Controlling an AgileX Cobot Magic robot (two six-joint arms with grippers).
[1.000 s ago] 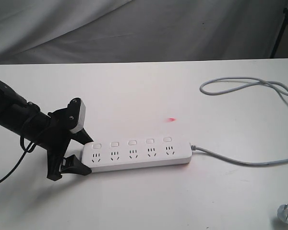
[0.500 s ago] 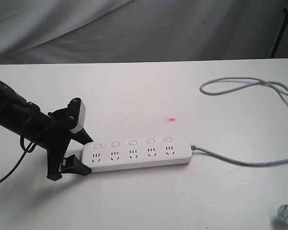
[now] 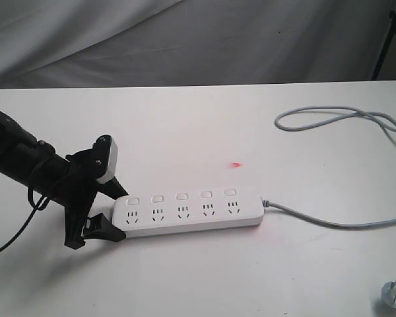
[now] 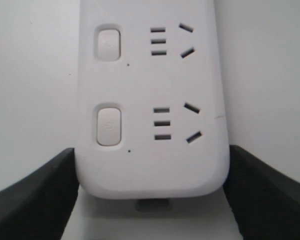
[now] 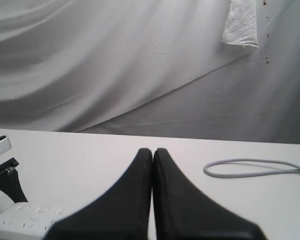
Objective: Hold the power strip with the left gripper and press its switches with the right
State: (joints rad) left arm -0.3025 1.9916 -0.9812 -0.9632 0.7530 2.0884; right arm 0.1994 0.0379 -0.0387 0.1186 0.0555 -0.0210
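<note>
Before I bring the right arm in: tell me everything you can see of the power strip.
The power strip is a long, flat white bar, plastic by its look, with rounded ends. It lies flat and face up on the white table. It has five sockets and a row of five small switches, one beside each socket. The left tool grips one end, with a black finger against each long side. A grey cord leaves the other end and loops across the table. Nothing else touches it.
</note>
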